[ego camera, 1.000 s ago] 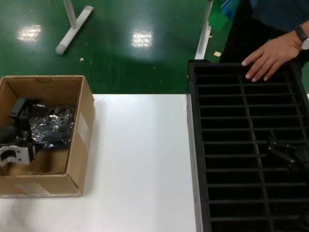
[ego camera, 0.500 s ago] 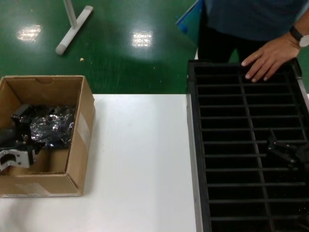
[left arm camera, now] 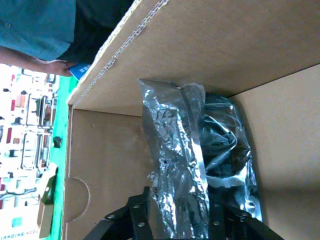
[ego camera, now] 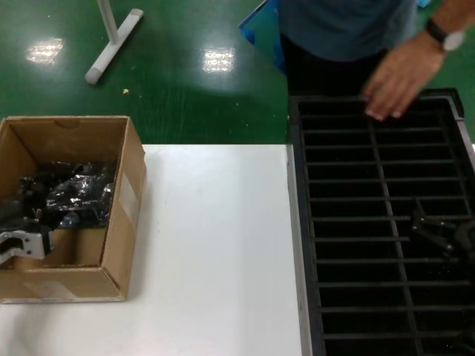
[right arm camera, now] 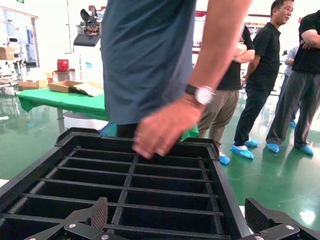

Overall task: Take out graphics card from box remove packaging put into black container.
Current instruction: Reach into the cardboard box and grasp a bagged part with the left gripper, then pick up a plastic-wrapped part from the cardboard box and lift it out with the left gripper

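White table, packaging between left claw

A white table occupies the foreground, set on a glossy green floor. A white stand leg rests on that floor at the far left. A person in a blue shirt stands at the far side, wearing a wristwatch. Behind, a green-covered bench carries cardboard pieces. Three bystanders in dark clothing stand beyond, all in blue shoe covers.
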